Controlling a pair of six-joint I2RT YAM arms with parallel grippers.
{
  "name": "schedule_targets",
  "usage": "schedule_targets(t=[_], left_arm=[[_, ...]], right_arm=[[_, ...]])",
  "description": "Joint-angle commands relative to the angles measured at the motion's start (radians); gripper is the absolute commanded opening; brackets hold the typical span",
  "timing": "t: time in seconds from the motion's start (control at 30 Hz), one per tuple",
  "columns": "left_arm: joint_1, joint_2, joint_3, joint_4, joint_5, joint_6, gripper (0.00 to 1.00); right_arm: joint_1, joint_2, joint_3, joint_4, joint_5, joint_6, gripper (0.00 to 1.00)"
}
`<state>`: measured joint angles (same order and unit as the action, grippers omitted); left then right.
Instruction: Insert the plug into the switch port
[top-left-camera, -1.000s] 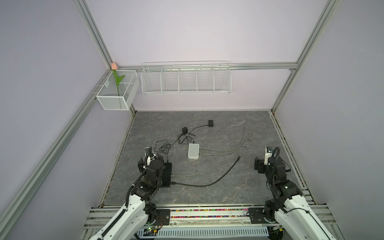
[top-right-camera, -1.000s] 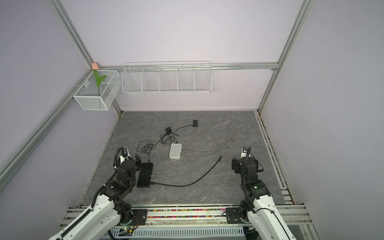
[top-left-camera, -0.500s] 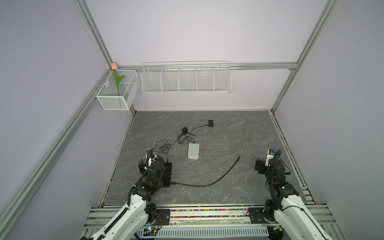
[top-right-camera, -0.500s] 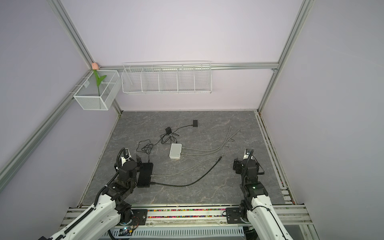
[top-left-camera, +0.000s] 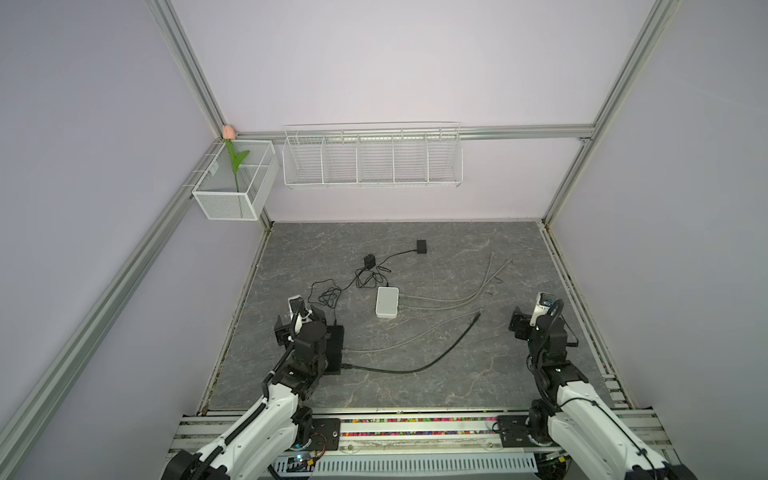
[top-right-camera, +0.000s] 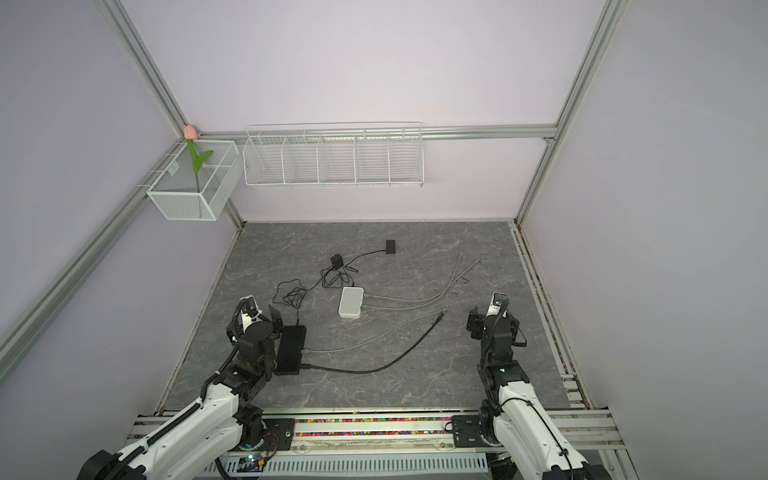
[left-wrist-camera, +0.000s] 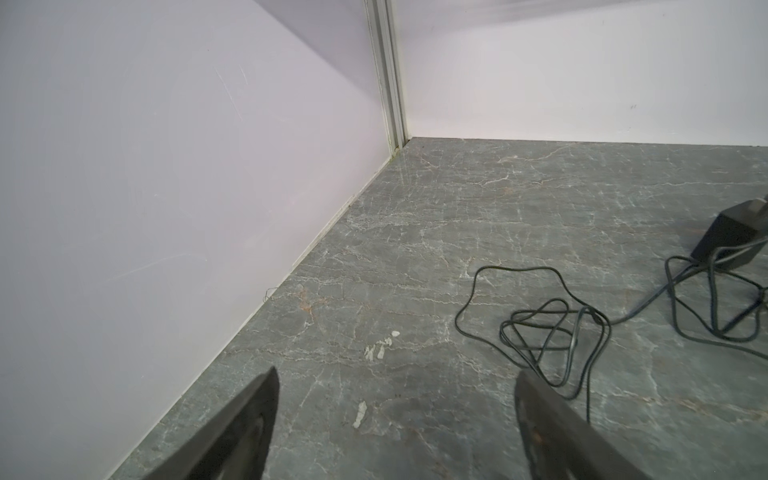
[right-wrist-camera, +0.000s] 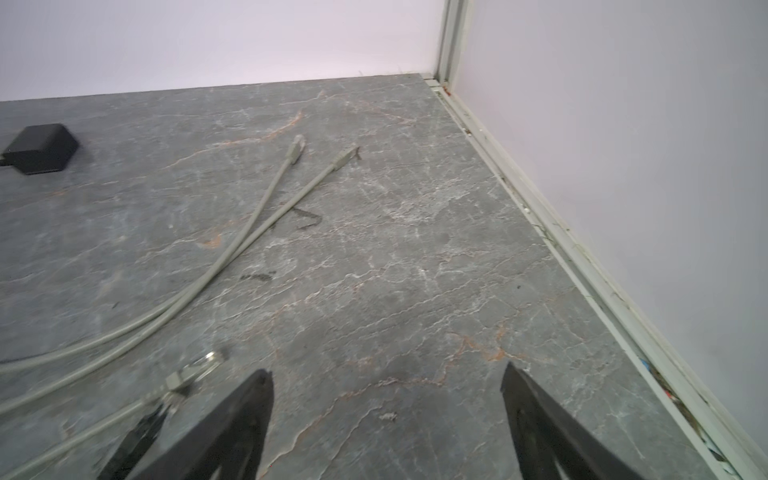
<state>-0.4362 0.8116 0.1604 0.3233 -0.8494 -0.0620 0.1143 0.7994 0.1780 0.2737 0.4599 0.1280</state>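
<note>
A black switch (top-left-camera: 335, 348) lies at the near left of the floor, with a grey cable (top-left-camera: 407, 338) and a black cable (top-left-camera: 419, 365) running out of its right side. Their free plugs (top-left-camera: 478, 316) rest mid-floor, and the grey plug (right-wrist-camera: 195, 368) and black plug (right-wrist-camera: 141, 432) show beside my right gripper's finger. My left gripper (top-left-camera: 299, 322) (left-wrist-camera: 395, 374) stands open just left of the switch, holding nothing. My right gripper (top-left-camera: 536, 320) (right-wrist-camera: 386, 370) is open over bare floor at the right.
A white switch (top-left-camera: 387, 302) sits mid-floor with two grey cables whose plugs (right-wrist-camera: 296, 147) lie further back. Thin black cord (left-wrist-camera: 540, 332) is tangled by the left arm, leading to black adapters (top-left-camera: 369, 261). Walls stand close on both sides.
My left gripper's jaws are about as open as before and it has barely moved, still beside the black switch. The right arm has barely moved.
</note>
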Motion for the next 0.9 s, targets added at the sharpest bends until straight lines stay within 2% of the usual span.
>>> schedule_targets(t=[0.0,0.2,0.47,0.57,0.67,0.7,0.8,0.87], left_arm=[[0.015,0.046,-0.021,0.181,-0.013,0.056,0.99],[0.057,0.170,0.013,0.270,0.006,0.043,0.99],[0.129,0.300,-0.015,0.513,0.064,0.017,0.99],[0.199,0.346,-0.040,0.621,0.141,-0.042,0.99],[0.218,0.399,-0.026,0.668,0.144,-0.039,0.99],[0.221,0.414,-0.025,0.687,0.143,-0.027,0.99],[0.235,0.466,-0.019,0.742,0.145,-0.015,0.99],[0.238,0.509,-0.024,0.800,0.159,0.003,0.99]], right_arm=[[-0.020,0.096,0.019,0.146,0.083,-0.005,0.89],[-0.027,0.297,0.067,0.326,0.058,-0.058,0.89],[-0.028,0.436,0.081,0.510,0.046,-0.095,0.89],[-0.034,0.493,0.050,0.648,0.055,-0.092,0.89],[-0.049,0.640,0.015,0.888,0.062,-0.090,0.89],[-0.047,0.652,0.013,0.920,0.049,-0.104,0.89],[-0.047,0.593,0.048,0.759,0.023,-0.083,0.89],[-0.044,0.630,0.046,0.813,-0.012,-0.120,0.89]])
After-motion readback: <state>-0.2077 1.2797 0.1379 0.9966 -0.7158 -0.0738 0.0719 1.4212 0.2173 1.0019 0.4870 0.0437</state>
